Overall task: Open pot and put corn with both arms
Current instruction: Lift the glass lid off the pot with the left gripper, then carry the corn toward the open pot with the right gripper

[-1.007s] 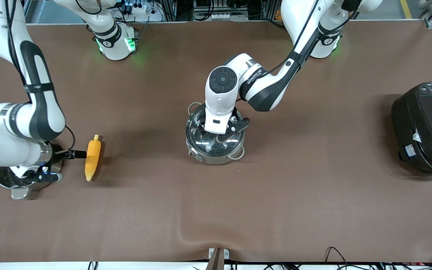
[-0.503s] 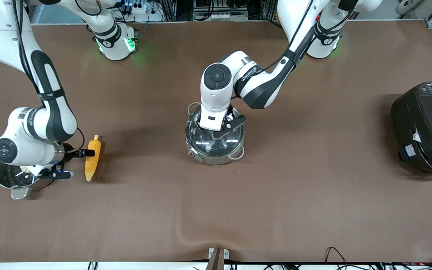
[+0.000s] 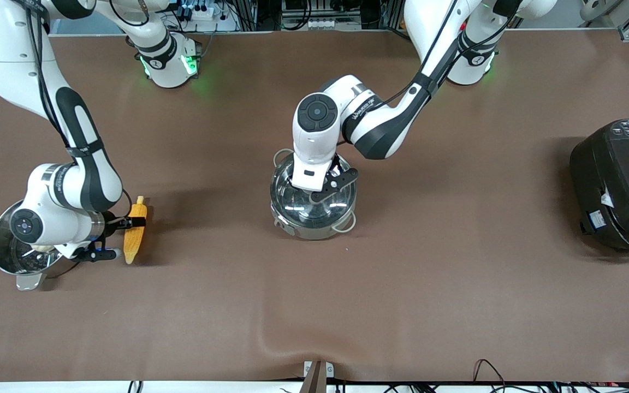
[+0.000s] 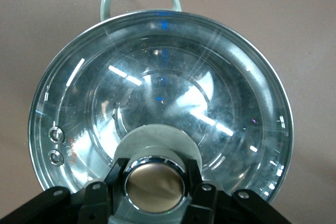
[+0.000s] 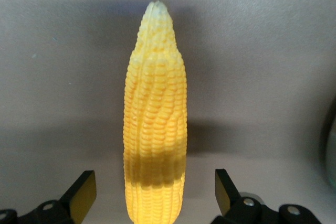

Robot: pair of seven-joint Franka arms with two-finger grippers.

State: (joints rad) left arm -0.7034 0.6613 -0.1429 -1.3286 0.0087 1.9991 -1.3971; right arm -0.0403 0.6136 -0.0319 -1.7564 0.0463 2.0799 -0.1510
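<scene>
The shiny steel pot (image 3: 310, 230) stands mid-table with its glass lid (image 3: 298, 204) on. My left gripper (image 3: 319, 191) is down on the lid, shut on the tan knob (image 4: 155, 183), with a black finger (image 4: 114, 182) tight against each side. The lid (image 4: 157, 93) fills the left wrist view. The yellow corn (image 3: 132, 245) lies on the table toward the right arm's end. My right gripper (image 3: 126, 232) is low over it and open. In the right wrist view its fingers (image 5: 84, 192) straddle the corn (image 5: 155, 124) with a gap on each side.
A steel pot with a steamer insert (image 3: 6, 262) stands beside the corn, partly under my right arm. A big black cooker (image 3: 620, 185) stands at the left arm's end. Brown cloth with a wrinkle (image 3: 271, 338) covers the table.
My right arm has come down so its gripper now straddles the corn instead of being higher above it. My left gripper has shifted slightly on the lid and settled on the knob.
</scene>
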